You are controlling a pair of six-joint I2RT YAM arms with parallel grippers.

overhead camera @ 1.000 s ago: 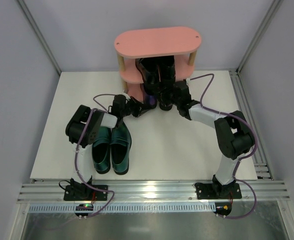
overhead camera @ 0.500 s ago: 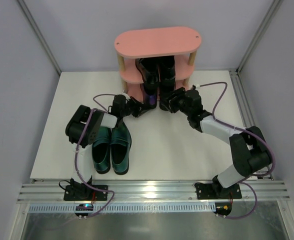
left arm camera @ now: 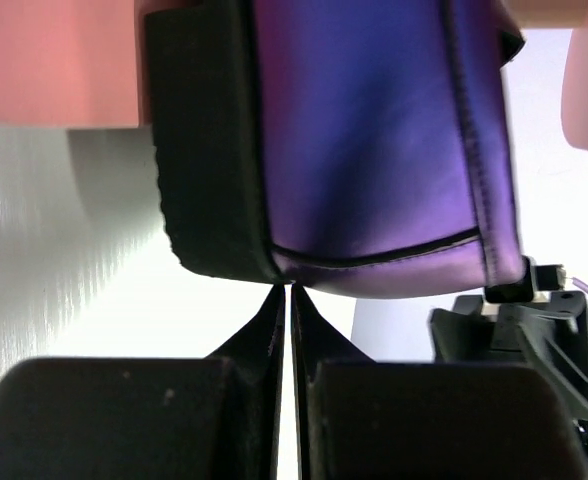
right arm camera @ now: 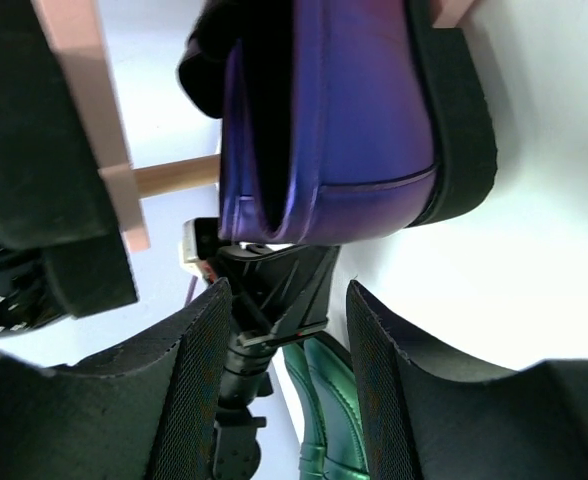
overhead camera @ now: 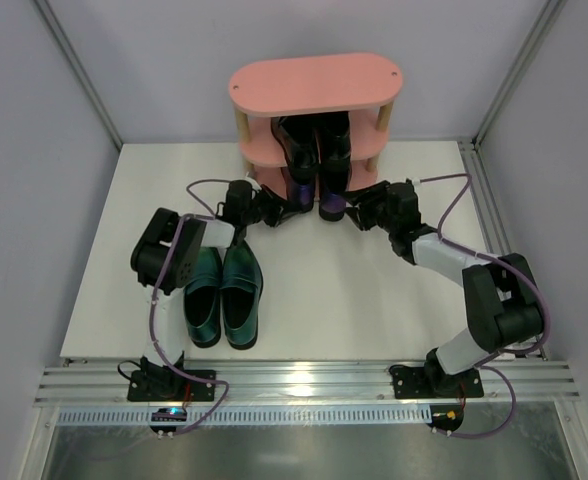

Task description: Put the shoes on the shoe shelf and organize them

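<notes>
shoes: purple shoes (overhead camera: 314, 200) at the bottom of the pink shelf (overhead camera: 314, 85), heels poking out | left gripper (left arm camera: 284, 300) pinched shut, tips at one heel | right gripper (right arm camera: 286, 295) half open, holding nothing, just behind the other | tip: push slow and straight, don't bump the shelf | hidden: toes under the boards

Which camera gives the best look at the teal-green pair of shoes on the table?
The top external view: both teal-green shoes show whole, side by side on the white table. The right wrist view catches only a green sliver at its bottom edge; the left wrist view shows none of them.
</notes>
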